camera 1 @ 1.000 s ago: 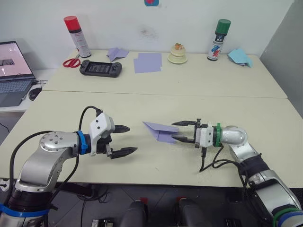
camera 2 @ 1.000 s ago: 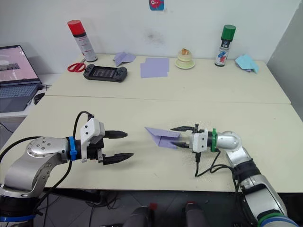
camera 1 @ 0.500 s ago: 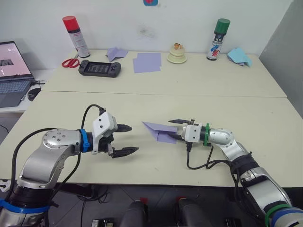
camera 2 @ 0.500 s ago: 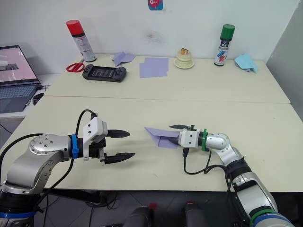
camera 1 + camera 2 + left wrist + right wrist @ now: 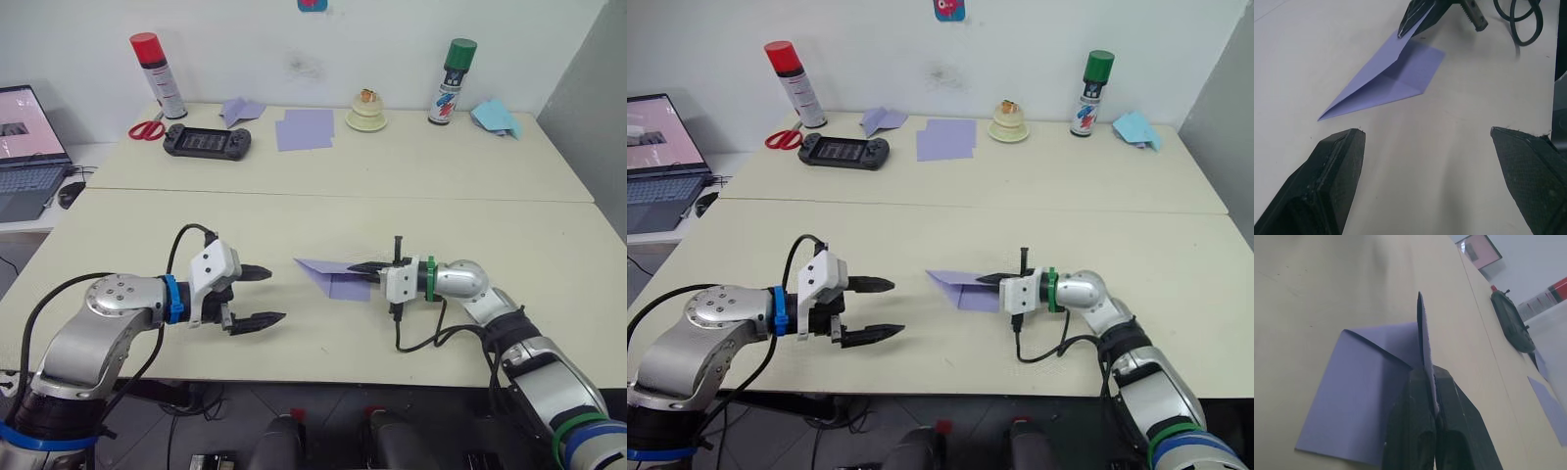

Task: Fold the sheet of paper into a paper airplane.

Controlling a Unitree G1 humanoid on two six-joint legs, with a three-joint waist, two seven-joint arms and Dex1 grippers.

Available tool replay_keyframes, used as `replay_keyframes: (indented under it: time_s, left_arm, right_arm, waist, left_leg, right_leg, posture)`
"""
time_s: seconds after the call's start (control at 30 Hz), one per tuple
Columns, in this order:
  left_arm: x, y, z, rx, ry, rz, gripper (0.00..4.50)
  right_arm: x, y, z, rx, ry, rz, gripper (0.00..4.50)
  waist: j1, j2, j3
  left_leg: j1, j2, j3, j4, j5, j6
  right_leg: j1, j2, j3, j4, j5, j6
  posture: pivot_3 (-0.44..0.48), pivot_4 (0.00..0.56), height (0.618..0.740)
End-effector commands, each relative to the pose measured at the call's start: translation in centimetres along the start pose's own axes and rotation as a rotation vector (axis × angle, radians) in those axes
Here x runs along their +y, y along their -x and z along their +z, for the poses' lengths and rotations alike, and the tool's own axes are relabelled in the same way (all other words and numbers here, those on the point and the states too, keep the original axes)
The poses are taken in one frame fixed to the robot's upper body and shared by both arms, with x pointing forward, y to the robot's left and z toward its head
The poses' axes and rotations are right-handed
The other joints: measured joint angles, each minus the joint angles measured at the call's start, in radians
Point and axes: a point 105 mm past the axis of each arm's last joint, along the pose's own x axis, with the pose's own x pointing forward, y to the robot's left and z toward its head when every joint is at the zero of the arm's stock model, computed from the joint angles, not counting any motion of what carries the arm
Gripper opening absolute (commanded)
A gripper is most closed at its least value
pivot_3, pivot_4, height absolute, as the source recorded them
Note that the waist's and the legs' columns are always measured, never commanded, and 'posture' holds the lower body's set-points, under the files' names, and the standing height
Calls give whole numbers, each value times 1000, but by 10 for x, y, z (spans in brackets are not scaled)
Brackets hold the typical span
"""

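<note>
The lavender sheet of paper lies on the near table, folded into a narrow pointed dart, its tip toward my left arm. One flap stands upright from the flat part. My right gripper is shut on this upright flap at the wide end, and the right wrist view shows both fingers pressed together on the paper. My left gripper hangs open a short way from the pointed tip, touching nothing.
The far table holds a red spray can, scissors, a game console, a folded lavender plane, flat lavender sheets, a small bowl, a green-capped can and light-blue folded paper. A laptop sits far left.
My right gripper has rolled at the wrist and closed its fingers onto the paper's upright flap. The left gripper has stayed open in about the same place.
</note>
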Motion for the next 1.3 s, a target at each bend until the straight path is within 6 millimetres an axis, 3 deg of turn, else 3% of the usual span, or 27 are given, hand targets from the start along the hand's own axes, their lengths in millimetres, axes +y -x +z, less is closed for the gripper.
replay_keyframes:
  time_s: [0.03,0.37,0.47,0.7,0.8,0.87,1.0,1.2,1.3]
  left_arm:
    - [-3,3,11,-24,-54,-3,4500]
    - [-4,-1,12,-26,-65,-19,4500]
    - [-2,-1,12,-24,-65,-16,4500]
    - [21,5,12,-68,0,90,4500]
    - [41,-1,23,-161,28,181,4500]
    - [47,-9,32,-223,54,196,4111]
    - [53,-38,42,-260,56,177,3076]
    - [44,-74,42,-256,46,85,1207]
    - [29,-93,32,-205,38,10,298]
  right_arm:
    - [-5,5,12,-60,38,-22,34]
    - [13,6,6,-54,-29,34,34]
    - [13,8,6,-54,-53,41,614]
    - [0,28,26,-87,-131,20,3002]
    - [-22,38,47,-130,-236,-51,3002]
    - [-39,41,53,-129,-333,-129,3027]
    - [-58,35,37,-64,-589,-320,2138]
    - [-32,6,17,92,-655,-265,0]
    - [-14,-14,11,125,-681,-226,0]
  waist:
    - [-1,0,0]
    - [-1,0,0]
    - [-1,0,0]
    - [3,1,1]
    - [5,3,2]
    - [5,3,2]
    - [6,2,1]
    - [2,2,1]
    - [0,2,1]
  left_leg:
    - [0,0,0,0,0,0]
    - [0,0,0,0,0,0]
    - [0,0,0,0,0,0]
    - [0,0,0,0,0,0]
    - [0,0,-1,1,0,0]
    - [0,0,-1,1,0,0]
    - [0,0,-1,1,0,0]
    - [-2,-1,0,1,0,0]
    - [-3,-1,0,1,0,0]
  right_leg:
    - [0,0,0,0,0,0]
    - [0,0,0,0,0,0]
    - [0,0,0,0,0,0]
    - [0,0,0,0,0,0]
    - [0,0,-1,0,0,0]
    - [0,0,-1,1,0,0]
    - [0,0,-1,1,0,0]
    - [-1,0,0,0,0,0]
    - [-2,0,0,0,0,0]
  posture:
    - [0,150,740]
    - [0,150,740]
    - [0,150,740]
    - [0,150,740]
    - [0,150,740]
    - [0,150,740]
    - [0,150,740]
    - [0,150,740]
    - [0,150,740]
